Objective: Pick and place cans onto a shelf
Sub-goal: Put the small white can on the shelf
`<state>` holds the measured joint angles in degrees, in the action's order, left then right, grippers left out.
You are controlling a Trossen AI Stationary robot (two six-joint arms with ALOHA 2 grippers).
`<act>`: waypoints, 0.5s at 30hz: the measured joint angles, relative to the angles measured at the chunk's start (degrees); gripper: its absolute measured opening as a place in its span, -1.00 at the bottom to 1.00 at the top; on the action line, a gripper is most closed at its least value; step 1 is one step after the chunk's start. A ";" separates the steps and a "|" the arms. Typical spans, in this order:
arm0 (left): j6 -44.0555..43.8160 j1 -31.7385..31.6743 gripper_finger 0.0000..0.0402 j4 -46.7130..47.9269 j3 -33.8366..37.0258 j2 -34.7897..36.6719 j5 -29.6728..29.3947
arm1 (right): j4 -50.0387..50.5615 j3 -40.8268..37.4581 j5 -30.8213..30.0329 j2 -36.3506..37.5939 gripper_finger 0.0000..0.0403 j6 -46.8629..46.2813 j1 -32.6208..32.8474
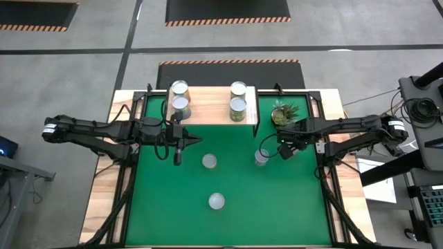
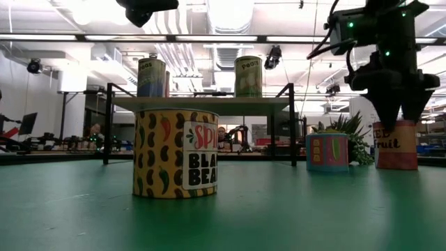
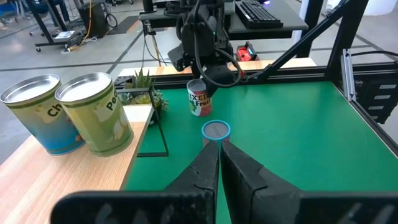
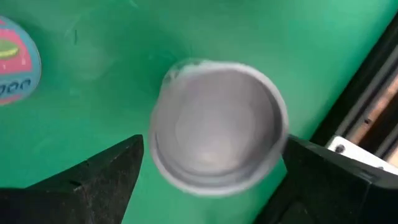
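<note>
Silver-topped can (image 4: pixel 217 124) directly below the right pincer (image 4: pixel 211 177), between its spread fingers.

Left arm extended inward, its left gripper (image 1: pixel 177 158) pointing toward the table's middle, nearly level, with fingers (image 3: pixel 208 163) pressed together. Right arm reaching inward, right gripper (image 1: pixel 293 144) aimed downward, fingers (image 4: pixel 106 168) spread wide apart
</note>
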<state>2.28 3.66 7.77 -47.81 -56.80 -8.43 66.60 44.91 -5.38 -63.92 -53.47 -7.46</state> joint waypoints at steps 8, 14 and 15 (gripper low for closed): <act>0.50 0.00 -1.00 -1.40 0.00 0.04 -0.09 | -2.46 -0.62 -2.72 0.01 0.54 -0.09 -0.09; 1.25 0.00 -1.00 -4.16 1.19 1.54 -0.13 | -2.48 -0.58 -2.72 0.04 0.35 -0.09 -0.09; 1.44 0.00 -1.00 -5.04 1.80 2.15 -0.15 | -2.47 -0.54 -2.72 0.04 0.36 -0.09 -0.09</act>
<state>3.72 3.66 2.73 -46.01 -54.65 -8.58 64.13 44.37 -8.10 -63.88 -53.56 -7.55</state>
